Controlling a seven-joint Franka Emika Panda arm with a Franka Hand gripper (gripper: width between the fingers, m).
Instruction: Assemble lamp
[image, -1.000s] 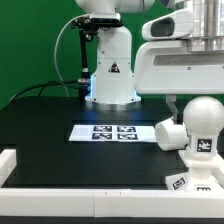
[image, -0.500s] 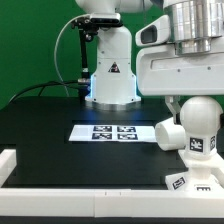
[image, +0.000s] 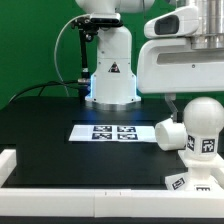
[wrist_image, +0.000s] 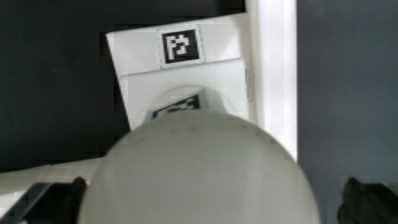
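Lamp bulb (image: 205, 118) is seen upright at the exterior view's right, toward the near side of the black desk (image: 40, 125). Its round matte white head is carried above a tagged neck. The flat square base (image: 190, 181) is laid nearer still, close to the raised white rim (image: 60, 172) along the near edge, so little room is given there. A smaller white part (image: 168, 133) with a rounded end is set just beside the bulb, on the exterior view's left. Open black surface is found toward the exterior view's left, broken only by the marker board (image: 103, 132). In the wrist view the end effector (wrist_image: 208, 198) is held spread, with one dark finger (wrist_image: 50, 200) shown on each side of the smooth bulb; whether the bulb is touched cannot be told.
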